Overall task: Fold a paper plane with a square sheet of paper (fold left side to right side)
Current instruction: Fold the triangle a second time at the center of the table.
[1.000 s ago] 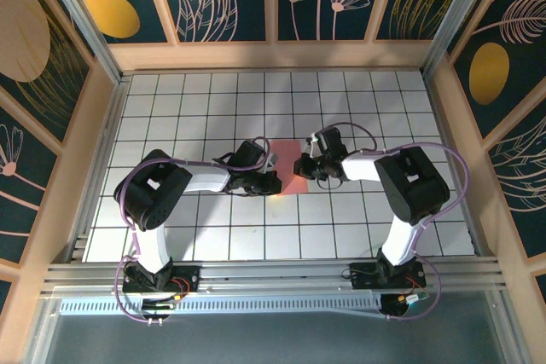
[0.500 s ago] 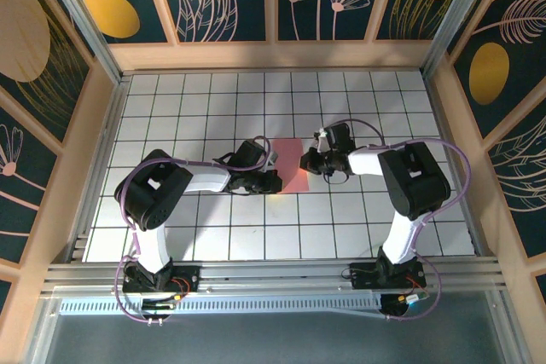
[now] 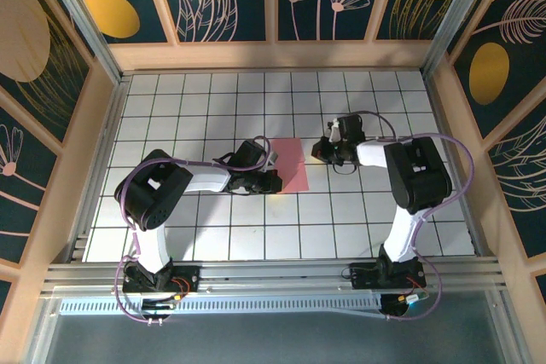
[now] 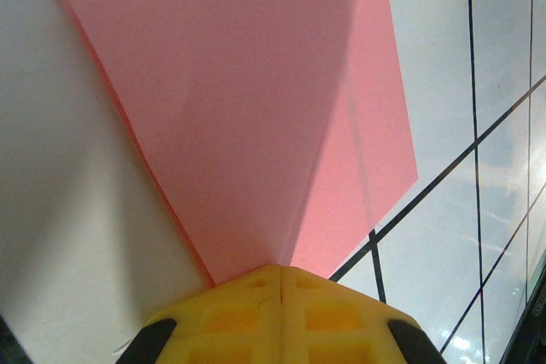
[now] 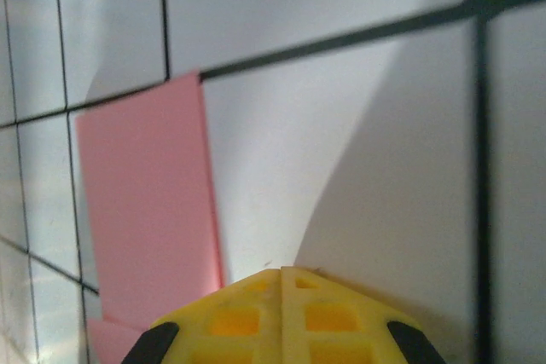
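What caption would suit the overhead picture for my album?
Shut left gripper touches the folded pink paper; shut right gripper stands apart over the gridded table.

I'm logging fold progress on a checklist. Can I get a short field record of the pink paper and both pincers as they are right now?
paper: salmon-pink thin paper sheet, folded over, flat on the white grid-tile table
fold: layered edges and a crease show in the left wrist view
left pincer: shut, tips at the paper's edge
right pincer: shut, over bare tile beside the paper's right edge
plane shape: not yet formed
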Available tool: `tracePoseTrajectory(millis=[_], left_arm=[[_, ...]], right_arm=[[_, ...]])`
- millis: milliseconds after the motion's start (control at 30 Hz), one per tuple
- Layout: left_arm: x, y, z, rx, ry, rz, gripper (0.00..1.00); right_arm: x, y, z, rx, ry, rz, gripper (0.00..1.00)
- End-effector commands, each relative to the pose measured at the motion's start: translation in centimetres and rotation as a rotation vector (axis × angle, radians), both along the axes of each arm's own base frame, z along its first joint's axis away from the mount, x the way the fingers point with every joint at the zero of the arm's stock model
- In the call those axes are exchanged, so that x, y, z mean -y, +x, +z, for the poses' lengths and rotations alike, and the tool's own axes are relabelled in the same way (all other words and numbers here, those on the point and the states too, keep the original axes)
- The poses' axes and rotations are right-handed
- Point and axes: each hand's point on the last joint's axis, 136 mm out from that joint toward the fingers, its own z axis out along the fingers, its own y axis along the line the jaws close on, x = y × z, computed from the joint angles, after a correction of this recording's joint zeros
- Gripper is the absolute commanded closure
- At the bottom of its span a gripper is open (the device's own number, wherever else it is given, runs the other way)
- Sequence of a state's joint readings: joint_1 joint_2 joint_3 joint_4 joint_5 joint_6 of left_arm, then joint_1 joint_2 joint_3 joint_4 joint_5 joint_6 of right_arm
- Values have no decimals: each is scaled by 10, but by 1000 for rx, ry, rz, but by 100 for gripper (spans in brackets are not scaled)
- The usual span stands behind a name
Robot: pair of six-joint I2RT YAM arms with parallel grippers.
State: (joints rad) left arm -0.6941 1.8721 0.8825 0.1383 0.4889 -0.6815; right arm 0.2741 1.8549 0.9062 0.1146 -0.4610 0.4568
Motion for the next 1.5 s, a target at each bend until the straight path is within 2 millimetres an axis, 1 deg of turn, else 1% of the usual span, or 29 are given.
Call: tracePoseTrajectory(millis=[0,100,167,267,333,400,500,567,667,733,767,800,833,933,1033,1133,1267,1467], left_arm=[[-29,-23,-42,-104,159,10,100],[-27,-19,-38,-94,149,10,100],[-25,-17,-35,-86,143,10,100],[-22,-14,-30,-78,134,10,100],[-21,-12,-29,-73,131,10,100],[-19,-11,-27,-70,128,10,100],[-16,-8,-23,-61,117,9,100],[-14,-5,-20,-55,107,10,100],[-7,1,-11,-36,89,6,100],[-3,6,-4,-24,80,2,100],[-4,5,-5,-26,82,1,100],[4,15,7,-3,59,4,100],[6,18,10,1,51,7,100],[13,26,18,10,31,12,100],[22,31,22,12,9,-6,100],[27,35,20,12,9,-19,100],[32,40,12,3,18,-32,100],[27,36,-1,-15,43,-30,100]], right_arm=[[3,5,10,26,-32,14,100],[-2,-3,26,48,7,41,100],[-9,-13,35,55,44,67,100],[-27,-31,42,44,104,120,100],[-41,-43,41,32,129,153,100],[-53,-48,38,24,137,179,100],[-62,-48,27,0,133,186,100],[-64,-45,20,-15,129,186,100],[-59,-39,6,-43,71,177,100],[-55,-39,-4,-71,36,180,100],[-53,-41,-7,-84,27,180,100],[-50,-44,-11,-97,18,176,100],[-48,-48,-15,-109,12,171,100],[-42,-55,-24,-135,7,158,100],[-41,-59,-28,-145,11,157,100],[-42,-60,-29,-149,23,155,100],[-42,-60,-31,-155,22,153,100],[-40,-62,-34,-164,12,152,100]])
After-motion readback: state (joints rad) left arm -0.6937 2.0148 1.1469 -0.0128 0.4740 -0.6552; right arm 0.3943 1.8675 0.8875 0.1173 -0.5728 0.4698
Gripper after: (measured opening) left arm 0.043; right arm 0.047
